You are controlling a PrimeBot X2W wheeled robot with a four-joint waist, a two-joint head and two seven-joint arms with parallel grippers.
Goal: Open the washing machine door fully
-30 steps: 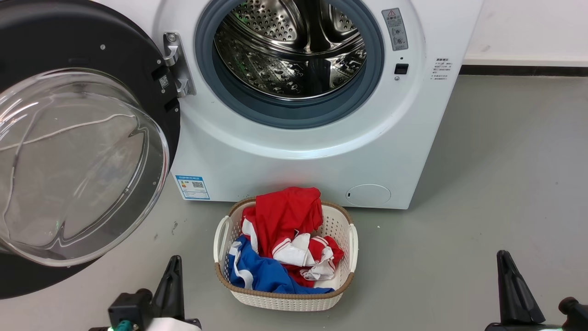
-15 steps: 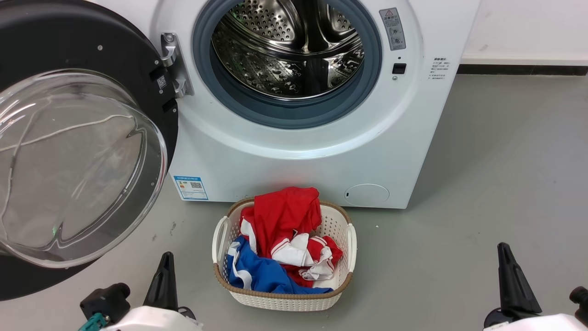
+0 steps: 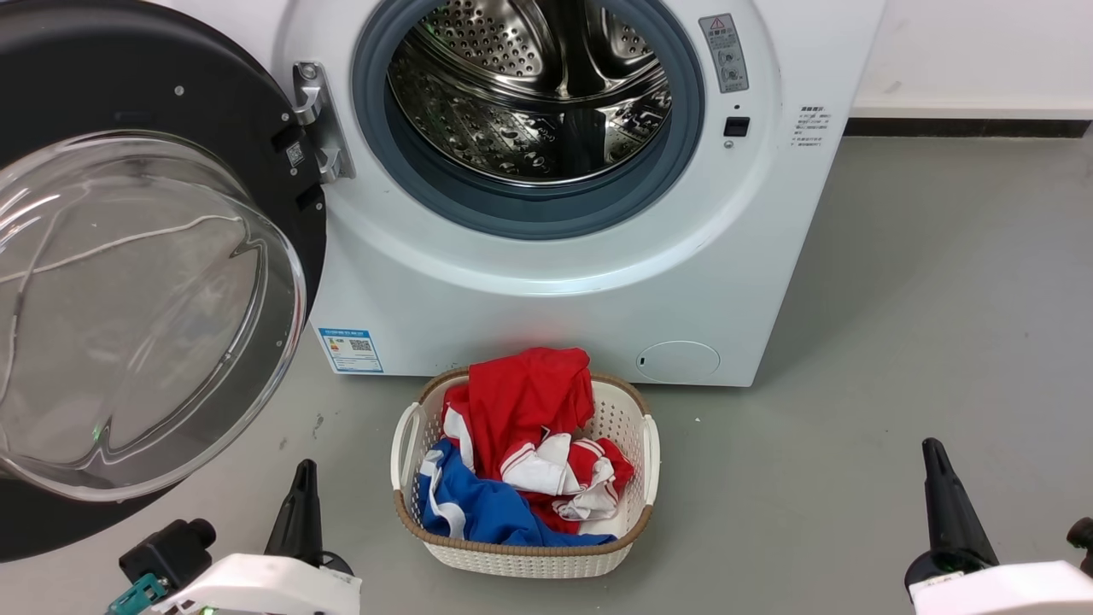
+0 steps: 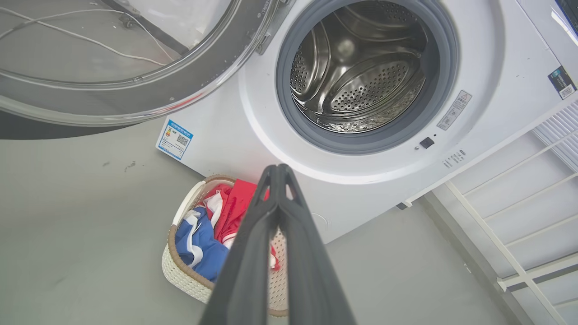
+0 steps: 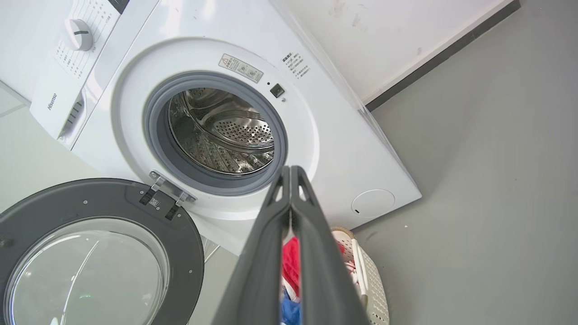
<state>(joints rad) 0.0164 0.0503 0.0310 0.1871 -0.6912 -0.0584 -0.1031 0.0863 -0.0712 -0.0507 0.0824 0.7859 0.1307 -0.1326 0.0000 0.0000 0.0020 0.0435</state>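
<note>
While the big round glossy black door (image 3: 145,299) with its clear domed glass bowl hangs wide open to the left of the white front-loading washing machine (image 3: 555,290), my left gripper (image 4: 277,169) and right gripper (image 5: 291,170) just sit low, fingers pressed together, holding nothing and touching nothing, well apart on either side of the cream perforated laundry basket (image 3: 521,555) of red and blue clothes (image 3: 512,427).

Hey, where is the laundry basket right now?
In the head view the laundry basket sits on the floor at centre, directly in front of the washing machine and right of the open washing machine door.
</note>
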